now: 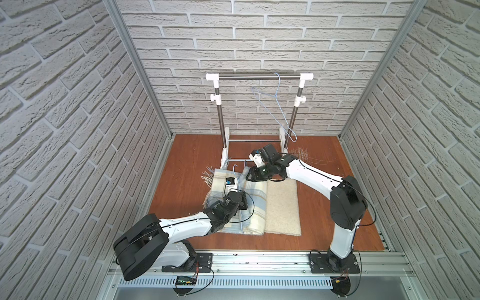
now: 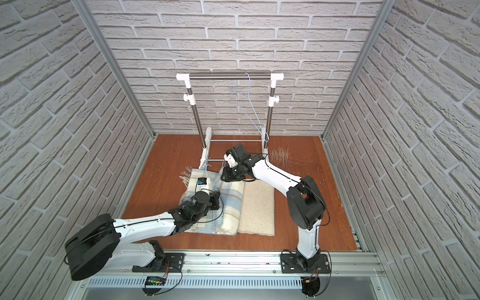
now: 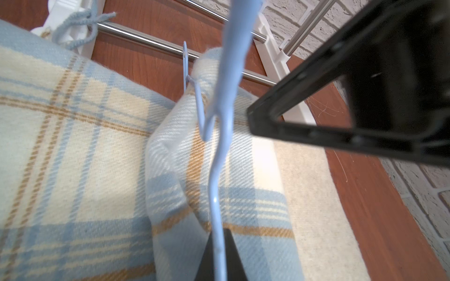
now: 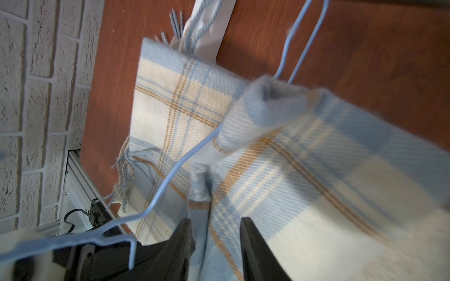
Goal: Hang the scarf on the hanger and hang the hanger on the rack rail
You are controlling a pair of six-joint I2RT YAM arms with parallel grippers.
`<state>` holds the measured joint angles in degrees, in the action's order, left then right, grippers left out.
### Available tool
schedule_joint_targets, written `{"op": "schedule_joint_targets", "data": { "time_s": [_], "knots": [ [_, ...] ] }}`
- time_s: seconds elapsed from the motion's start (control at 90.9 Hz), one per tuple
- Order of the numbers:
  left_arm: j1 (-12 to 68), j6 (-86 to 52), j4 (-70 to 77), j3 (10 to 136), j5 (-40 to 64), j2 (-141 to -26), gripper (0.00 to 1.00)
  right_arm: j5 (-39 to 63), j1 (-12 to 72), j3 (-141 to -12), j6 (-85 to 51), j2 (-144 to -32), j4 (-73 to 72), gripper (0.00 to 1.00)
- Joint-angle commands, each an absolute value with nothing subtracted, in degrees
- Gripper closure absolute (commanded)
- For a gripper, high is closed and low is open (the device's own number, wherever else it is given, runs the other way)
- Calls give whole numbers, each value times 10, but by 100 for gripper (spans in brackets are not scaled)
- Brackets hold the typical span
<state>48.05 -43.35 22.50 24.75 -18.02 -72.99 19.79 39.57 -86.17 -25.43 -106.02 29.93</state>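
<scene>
Rack (image 1: 259,77) stands at the back of the table (image 1: 187,161). Plaid scarf (image 1: 255,197) lies folded, partly on a beige mat (image 1: 283,207), with one fold over part of the blue wire hanger (image 3: 215,185). Left gripper (image 3: 219,240) is clamped on the hanger wire; right gripper (image 4: 216,220) has jaws apart, clear of a raised scarf fold.

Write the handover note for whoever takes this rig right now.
Left tool: shut on the blue hanger, held low over the scarf.
Right tool: open, jaws clear of a scarf fold.
Scarf: lying folded on the beige mat; one bunched end looks to lie across the hanger wire.
Done: hanger picked up and brought to the scarf.
To do: draw the scarf through and drape it over the hanger.
</scene>
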Motion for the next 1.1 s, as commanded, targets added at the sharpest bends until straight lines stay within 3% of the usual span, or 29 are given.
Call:
{"op": "schedule_joint_targets", "data": {
  "time_s": [0.0,0.099,0.242,0.506,0.781,1.089],
  "knots": [
    [486,-422,204,263,-165,-746,100,165,407,-844,-229,-1025,342,61],
    [488,-418,210,275,-161,-757,100,166,430,-846,-206,-1013,362,61],
    [492,-411,220,295,-152,-782,100,147,461,-848,-201,-1015,357,53],
    [504,-408,223,311,-144,-804,100,122,465,-846,-220,-1017,318,51],
    [508,-406,229,309,-136,-804,100,82,468,-795,-260,-1038,223,63],
    [510,-399,238,308,-126,-804,100,93,468,-786,-285,-1055,177,63]
  ]
}}
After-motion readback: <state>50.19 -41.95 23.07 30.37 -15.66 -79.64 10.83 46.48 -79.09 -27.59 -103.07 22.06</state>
